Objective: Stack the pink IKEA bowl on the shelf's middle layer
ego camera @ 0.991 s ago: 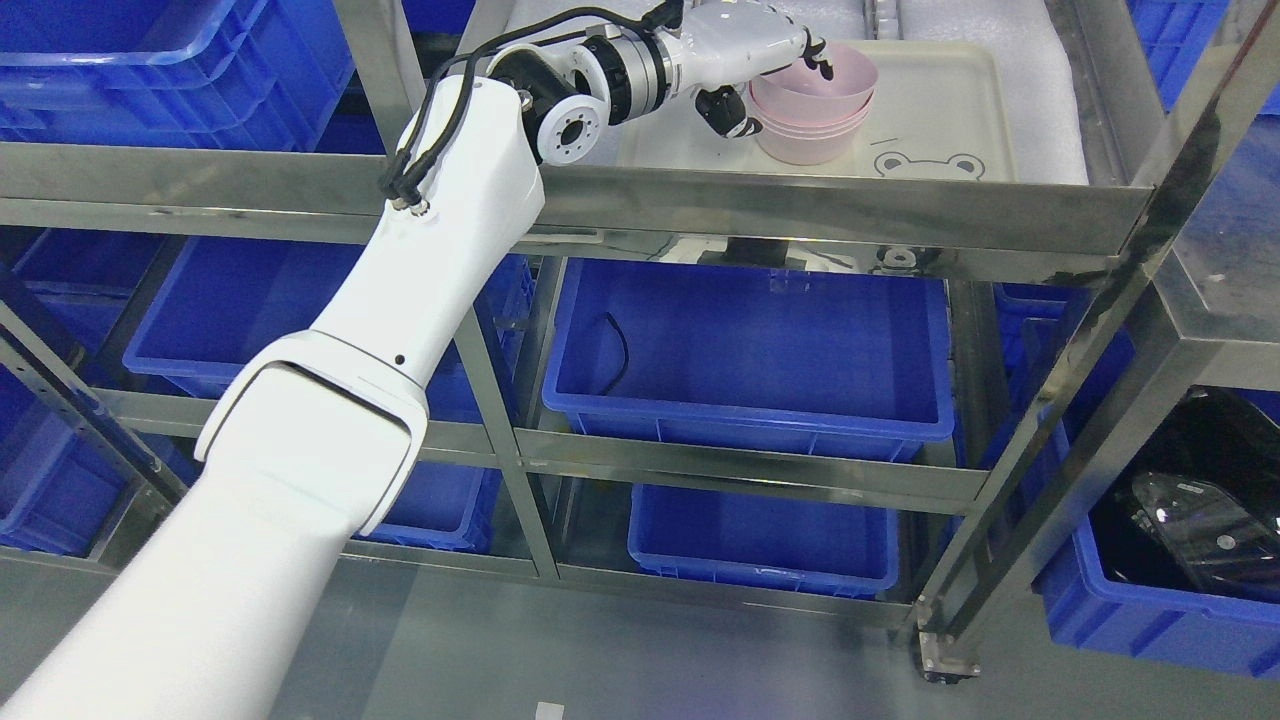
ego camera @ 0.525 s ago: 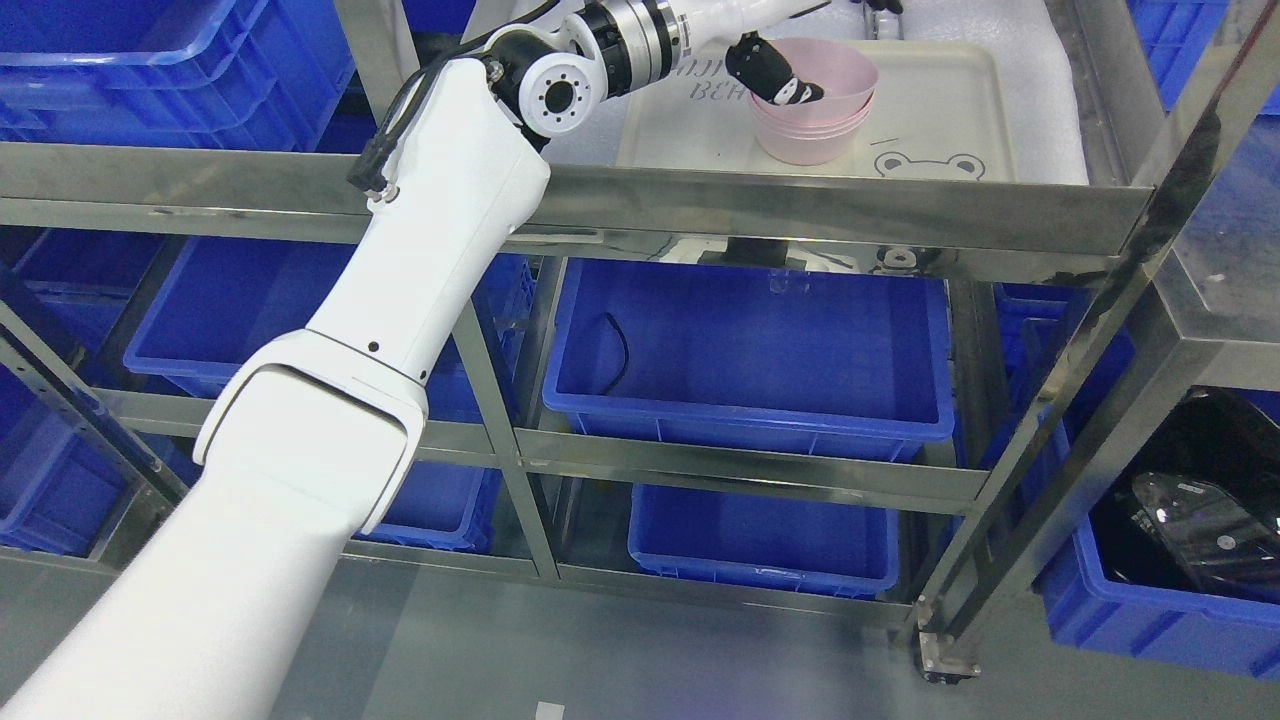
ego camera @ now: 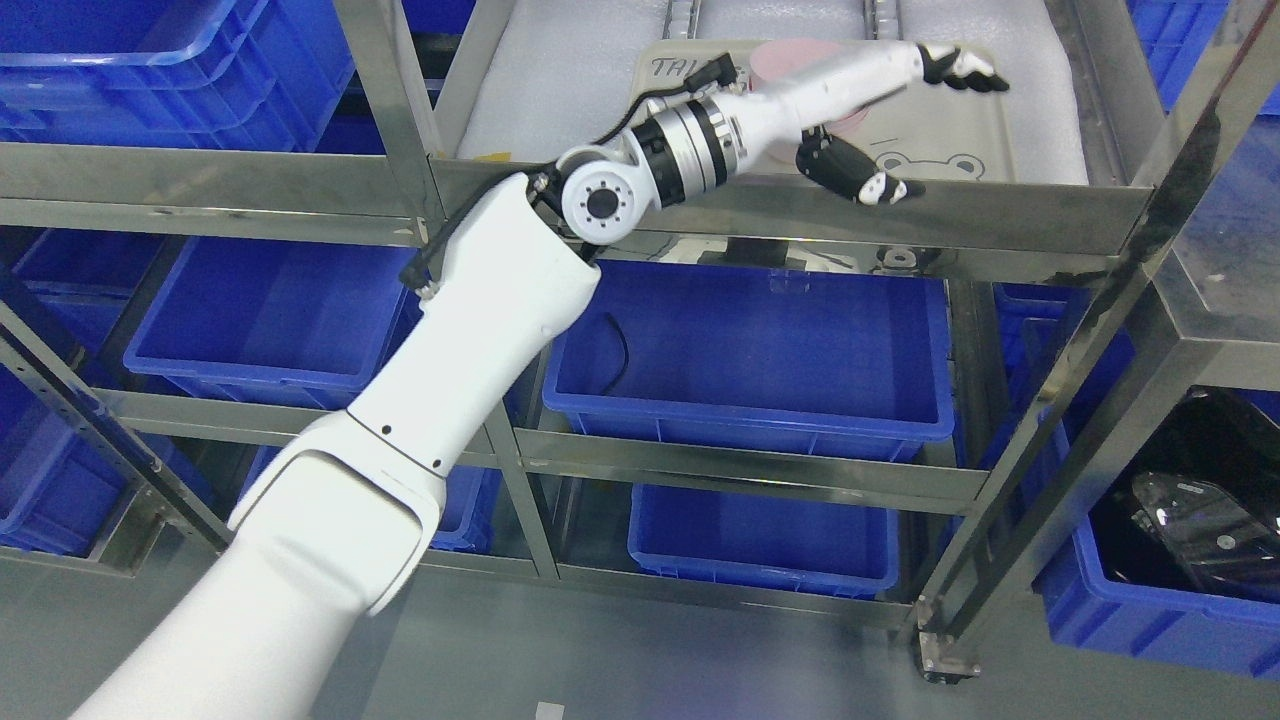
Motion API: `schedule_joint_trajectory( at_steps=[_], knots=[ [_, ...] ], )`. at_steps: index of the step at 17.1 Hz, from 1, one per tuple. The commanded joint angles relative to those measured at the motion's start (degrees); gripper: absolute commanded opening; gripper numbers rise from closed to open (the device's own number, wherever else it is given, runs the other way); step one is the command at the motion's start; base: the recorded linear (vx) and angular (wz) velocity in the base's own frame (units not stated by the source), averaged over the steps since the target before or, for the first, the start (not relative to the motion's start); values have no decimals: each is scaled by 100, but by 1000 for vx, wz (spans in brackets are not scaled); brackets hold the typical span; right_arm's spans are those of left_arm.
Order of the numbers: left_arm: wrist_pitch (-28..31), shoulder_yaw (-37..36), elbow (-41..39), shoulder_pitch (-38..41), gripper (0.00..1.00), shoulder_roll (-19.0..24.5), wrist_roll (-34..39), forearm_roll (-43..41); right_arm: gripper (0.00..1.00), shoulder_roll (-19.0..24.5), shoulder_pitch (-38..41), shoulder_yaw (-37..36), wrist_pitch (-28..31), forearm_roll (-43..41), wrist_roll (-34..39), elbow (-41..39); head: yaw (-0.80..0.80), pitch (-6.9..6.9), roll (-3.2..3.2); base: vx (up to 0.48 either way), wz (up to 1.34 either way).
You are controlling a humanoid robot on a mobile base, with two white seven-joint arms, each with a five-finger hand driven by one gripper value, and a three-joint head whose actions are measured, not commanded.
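Note:
A stack of pink bowls (ego camera: 786, 53) stands on a cream tray (ego camera: 1000, 120) with a bear drawing, on the steel shelf's middle layer. My left arm comes up from the lower left, and its forearm crosses in front of the stack, hiding most of it. My left hand (ego camera: 925, 130) is open over the tray to the right of the bowls. Its fingers (ego camera: 962, 72) are spread far from the thumb (ego camera: 862, 178), and it holds nothing. The right arm does not show.
The shelf's front steel rail (ego camera: 1020, 212) runs just under the hand. A slanted steel post (ego camera: 1100, 400) stands at the right. Blue bins (ego camera: 750, 360) fill the lower levels, and one at the far right holds a black object (ego camera: 1200, 500). White foam (ego camera: 560, 90) lines the shelf.
My left hand has let go of the top bowl and swung right, with its fingers spread. The forearm now covers most of the stack. The elbow has shifted right.

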Motion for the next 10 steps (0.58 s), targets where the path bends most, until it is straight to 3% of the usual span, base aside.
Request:
schedule_joint_trajectory(
  at_steps=[1, 5, 10],
  knots=[
    [-23, -1117, -1459, 1302, 71, 100, -187, 290, 100, -100, 132, 0, 3, 0, 3, -100, 0, 0, 0, 0, 0],
    [-67, -1004, -1460, 2225, 71, 100, -153, 254, 100, -100, 132, 0, 3, 0, 3, -100, 0, 0, 0, 0, 0],
    [-207, 566, -1390, 3727, 72, 100, 22, 245, 100, -100, 132, 0, 3, 0, 3, -100, 0, 0, 0, 0, 0]
  ],
)
